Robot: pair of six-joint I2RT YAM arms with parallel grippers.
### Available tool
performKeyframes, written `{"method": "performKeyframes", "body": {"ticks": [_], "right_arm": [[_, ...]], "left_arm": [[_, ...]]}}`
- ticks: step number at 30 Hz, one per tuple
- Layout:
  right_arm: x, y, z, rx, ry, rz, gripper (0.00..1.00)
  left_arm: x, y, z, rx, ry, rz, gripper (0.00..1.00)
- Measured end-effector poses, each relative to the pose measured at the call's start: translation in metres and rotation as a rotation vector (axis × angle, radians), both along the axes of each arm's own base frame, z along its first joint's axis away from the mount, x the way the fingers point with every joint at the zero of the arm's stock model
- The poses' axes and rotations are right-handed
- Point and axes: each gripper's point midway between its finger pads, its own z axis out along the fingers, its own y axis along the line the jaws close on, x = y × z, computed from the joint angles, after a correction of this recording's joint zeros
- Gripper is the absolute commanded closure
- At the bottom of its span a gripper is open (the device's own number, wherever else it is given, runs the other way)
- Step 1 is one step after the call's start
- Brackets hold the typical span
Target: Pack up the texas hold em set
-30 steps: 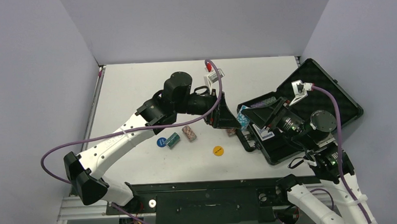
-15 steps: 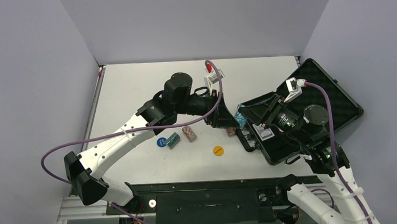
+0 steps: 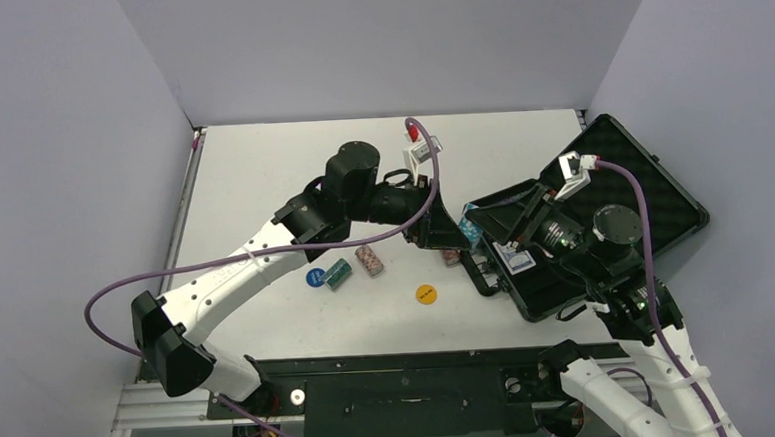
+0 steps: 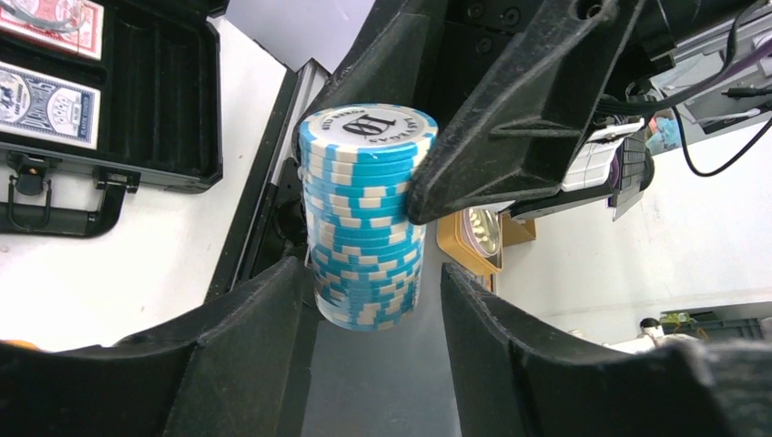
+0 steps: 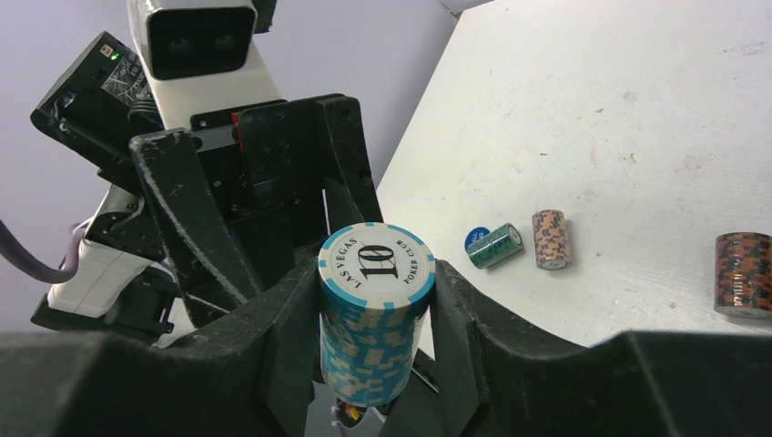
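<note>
A stack of light-blue "10" poker chips [image 5: 375,309] is clamped between my right gripper's [image 5: 375,273] fingers, held in the air at the left edge of the open black foam-lined case [image 3: 652,180]. It shows in the top view [image 3: 473,227] and the left wrist view [image 4: 367,218]. My left gripper [image 4: 370,282] is open around the same stack, with a gap on one side. In the top view the left gripper [image 3: 457,237] meets the right gripper [image 3: 487,235]. Blue [image 4: 45,102] and red [image 4: 59,18] card decks lie in the case. No dice show.
On the white table lie a green chip stack [image 3: 338,273], a blue disc [image 3: 315,277], a pink-orange stack [image 3: 369,261], a yellow disc [image 3: 426,295] and a brown stack [image 3: 452,257] beside the case handle. Grey walls enclose the table.
The right gripper moved slightly left with the blue chip stack at the left gripper and has stayed there. The left arm has shifted slightly to the right.
</note>
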Motion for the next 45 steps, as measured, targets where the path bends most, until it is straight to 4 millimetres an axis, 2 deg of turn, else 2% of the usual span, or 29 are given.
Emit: {"method": "performKeyframes", "body": {"ticks": [1, 3, 5, 6, 8, 9, 10, 11, 12, 14, 22, 27, 37, 42, 45], "right_arm": [[0.000, 0.000, 0.000, 0.000, 0.000, 0.000, 1.00], [0.001, 0.000, -0.001, -0.001, 0.003, 0.000, 1.00], [0.001, 0.001, -0.002, -0.004, 0.005, 0.000, 1.00], [0.002, 0.001, -0.002, -0.005, 0.007, 0.000, 1.00], [0.002, 0.001, -0.002, -0.006, 0.007, 0.000, 1.00], [0.002, 0.001, -0.002, -0.006, 0.007, -0.001, 0.96], [0.002, 0.001, -0.003, -0.006, 0.007, -0.001, 0.85], [0.002, 0.001, -0.002, -0.006, 0.007, -0.001, 0.79], [0.002, 0.001, -0.002, -0.005, 0.006, -0.001, 0.68], [0.003, 0.001, -0.003, -0.007, 0.010, 0.000, 0.60], [0.004, 0.002, -0.004, -0.033, 0.005, 0.006, 0.54], [0.004, 0.001, -0.005, -0.036, 0.006, 0.006, 0.43], [0.003, 0.001, -0.005, -0.039, 0.006, 0.007, 0.41], [0.002, 0.000, -0.010, -0.048, 0.023, 0.006, 0.33], [0.000, -0.001, -0.012, -0.053, 0.031, 0.003, 0.32]], "left_arm": [[0.000, -0.001, -0.002, 0.004, 0.004, -0.002, 0.53], [0.001, -0.002, -0.005, 0.009, 0.011, -0.005, 0.64], [0.001, -0.003, -0.006, 0.012, 0.015, -0.008, 0.78], [0.001, -0.003, -0.007, 0.013, 0.016, -0.008, 0.90], [0.001, -0.003, -0.006, 0.012, 0.015, -0.011, 1.00], [0.001, -0.003, -0.006, 0.012, 0.020, -0.010, 1.00], [0.000, -0.003, -0.006, 0.011, 0.021, -0.010, 1.00], [0.001, -0.003, -0.006, 0.011, 0.022, -0.010, 1.00], [0.001, -0.003, -0.006, 0.011, 0.025, -0.008, 1.00], [0.001, -0.003, -0.006, 0.011, 0.025, -0.009, 1.00], [0.001, -0.003, -0.006, 0.014, 0.038, -0.006, 1.00], [0.002, -0.005, -0.009, 0.020, 0.044, -0.005, 1.00], [0.003, -0.006, -0.013, 0.028, 0.050, -0.005, 1.00], [0.004, -0.006, -0.013, 0.028, 0.050, -0.003, 1.00], [0.005, -0.006, -0.013, 0.028, 0.049, 0.003, 1.00]]}}
